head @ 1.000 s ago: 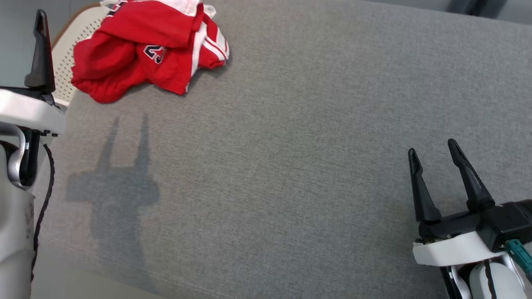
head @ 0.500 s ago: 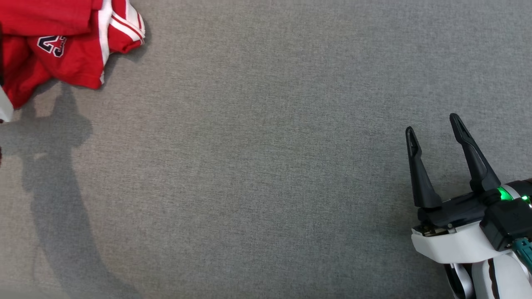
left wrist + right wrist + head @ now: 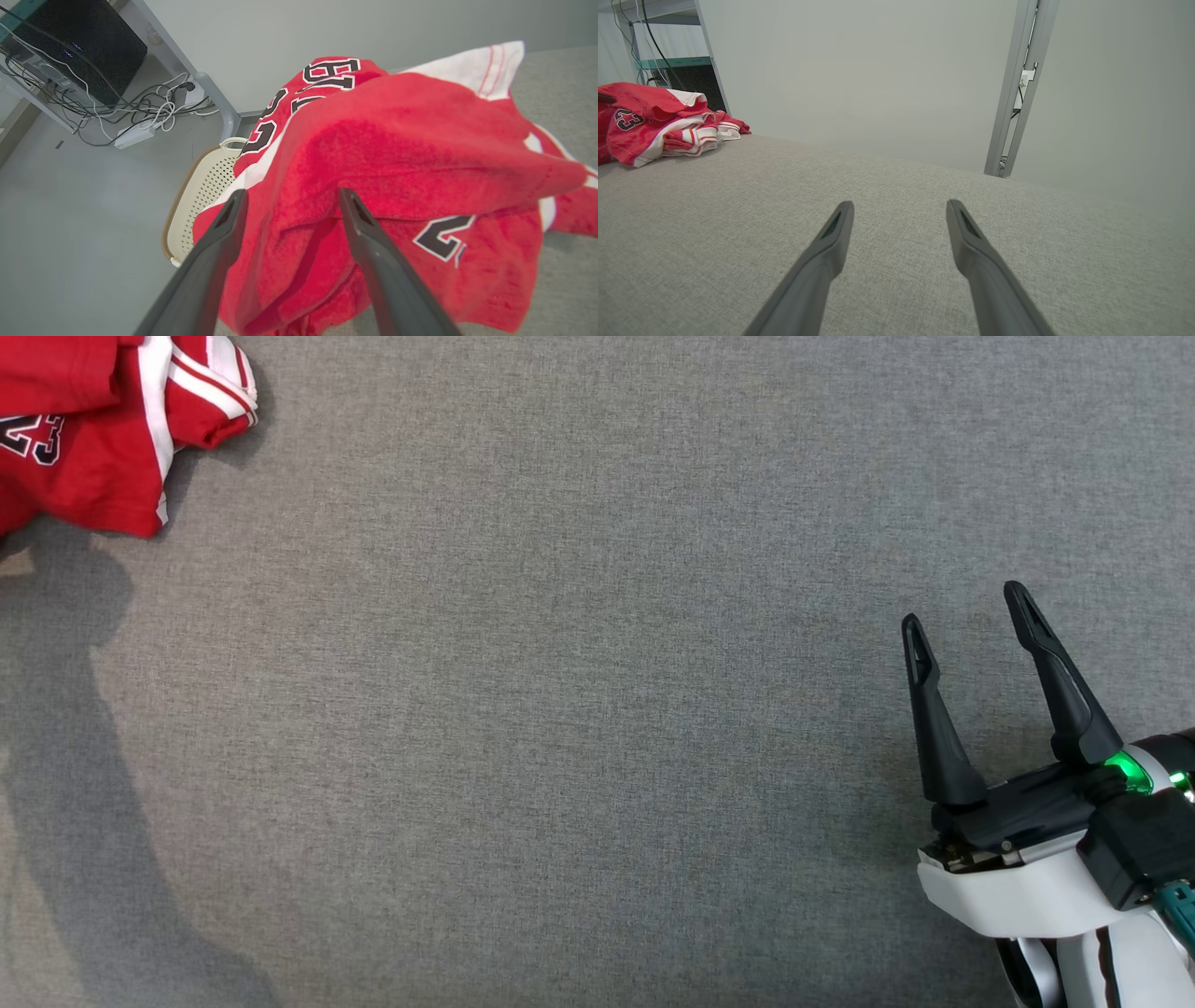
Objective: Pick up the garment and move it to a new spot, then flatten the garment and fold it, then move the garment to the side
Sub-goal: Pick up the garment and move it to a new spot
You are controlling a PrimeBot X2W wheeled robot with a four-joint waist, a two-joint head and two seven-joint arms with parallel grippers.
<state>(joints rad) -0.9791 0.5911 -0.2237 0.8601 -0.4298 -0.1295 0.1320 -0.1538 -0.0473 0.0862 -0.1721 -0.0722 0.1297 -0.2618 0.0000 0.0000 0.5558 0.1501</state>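
The garment (image 3: 103, 425) is a crumpled red jersey with white stripes and dark numbers, lying at the far left corner of the grey padded table (image 3: 560, 709). In the left wrist view the garment (image 3: 397, 177) bulks close in front of my left gripper (image 3: 289, 198), whose two fingers stand open just above its folds with nothing between them. My right gripper (image 3: 966, 607) hovers open over bare table at the lower right, far from the jersey. The right wrist view has the garment (image 3: 658, 123) small at the far left and my right gripper (image 3: 899, 210) open.
A cream perforated basket (image 3: 196, 196) sits beside the table's corner, partly under the jersey. Beyond it are a black computer case (image 3: 70, 42) and tangled cables (image 3: 140, 116) on the floor. A metal post (image 3: 1017, 88) stands past the table's far edge.
The head camera has swung right, so the jersey slid toward the picture's left edge and the left arm and basket left it. The right gripper stays open in much the same place.
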